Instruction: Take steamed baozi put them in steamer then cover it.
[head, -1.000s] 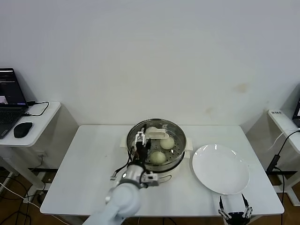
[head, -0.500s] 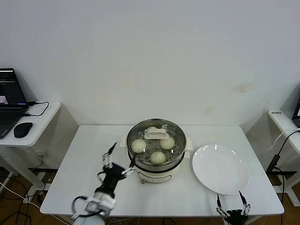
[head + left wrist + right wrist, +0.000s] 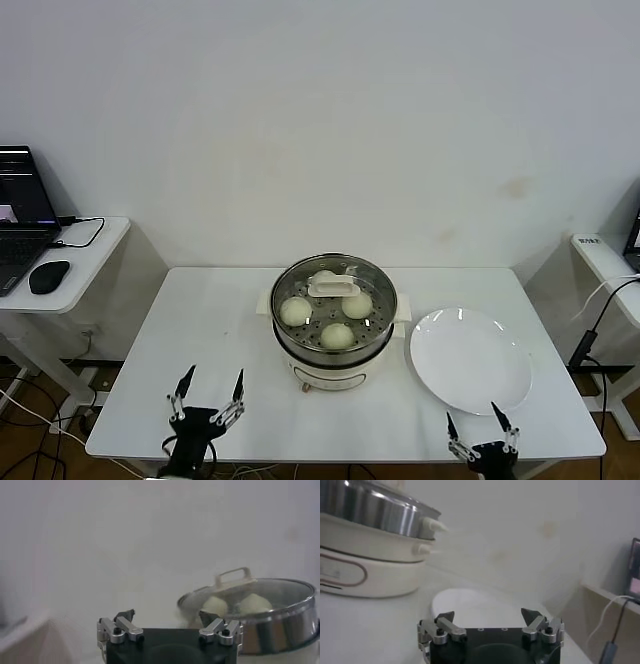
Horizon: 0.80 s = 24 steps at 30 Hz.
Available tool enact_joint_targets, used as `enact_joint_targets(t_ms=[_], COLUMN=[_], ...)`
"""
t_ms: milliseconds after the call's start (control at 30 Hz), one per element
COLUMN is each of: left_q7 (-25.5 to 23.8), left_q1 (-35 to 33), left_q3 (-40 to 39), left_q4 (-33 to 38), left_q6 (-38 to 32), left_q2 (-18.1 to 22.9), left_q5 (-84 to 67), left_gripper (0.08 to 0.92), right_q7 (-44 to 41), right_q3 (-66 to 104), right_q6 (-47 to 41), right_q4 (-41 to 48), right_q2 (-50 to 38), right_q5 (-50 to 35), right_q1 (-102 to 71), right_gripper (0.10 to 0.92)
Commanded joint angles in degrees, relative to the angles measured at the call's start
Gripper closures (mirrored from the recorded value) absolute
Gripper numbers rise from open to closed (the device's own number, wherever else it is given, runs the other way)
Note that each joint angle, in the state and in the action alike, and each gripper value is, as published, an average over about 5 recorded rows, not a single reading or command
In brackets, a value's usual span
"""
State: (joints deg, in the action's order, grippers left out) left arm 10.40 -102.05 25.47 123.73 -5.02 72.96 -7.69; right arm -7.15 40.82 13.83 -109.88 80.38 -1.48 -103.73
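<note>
**Lid on, buns in, both arms down at the near edge**

Closest to me, the left end effector (image 3: 208, 400) hangs at the front edge of the table (image 3: 200, 330), its fingers spread wide apart with nothing between them. The right end effector (image 3: 482, 435) sits at the opposite front corner, likewise splayed open and empty.

Just beyond the right end effector lies the white plate (image 3: 470, 360), bare. Ahead of the left end effector and off toward the right one stands the steamer (image 3: 333, 345), well apart from both. Through the cover (image 3: 334, 287), which rests level on the steel rim, I can make out the steamed baozi (image 3: 295, 311) sitting on the tray; three show plainly and a fourth is partly hidden behind the handle.

To my eye the covering step is done and the job looks finished. Nothing further seems called for beyond keeping both arms clear of the pot.
</note>
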Motion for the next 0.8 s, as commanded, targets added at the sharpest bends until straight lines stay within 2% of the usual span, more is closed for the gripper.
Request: enact_joint_targets(t_ms=[33,233,800], left_q7=[-1.2,-1.7,-2.1], left_q1=[-5.8,-5.5,-6.0], left_q3=[2.7,1.7,2.2], left_q4=[-2.5,-4.0,-4.9], left_q6=[-4.1,-4.3,-4.2], left_q2=[4.5,5.7,5.2], left_q5=[-5.4,-3.4,-2.1], left_gripper=[0.177,0.177,0.177], right_q7=[-1.7,-1.0,0.1], right_q3=[-3.6,-4.4,-6.0], right_q6=[-7.8,-9.5,-9.4], right_q4=[-8.3,-9.4,-9.1], right_q2=[-2.6,-2.6,-2.1], right_q5=[-7.8,-7.4,-6.3], right_q1=[-2.5,-3.2,-3.2], right_gripper=[0.203,0.203,0.203])
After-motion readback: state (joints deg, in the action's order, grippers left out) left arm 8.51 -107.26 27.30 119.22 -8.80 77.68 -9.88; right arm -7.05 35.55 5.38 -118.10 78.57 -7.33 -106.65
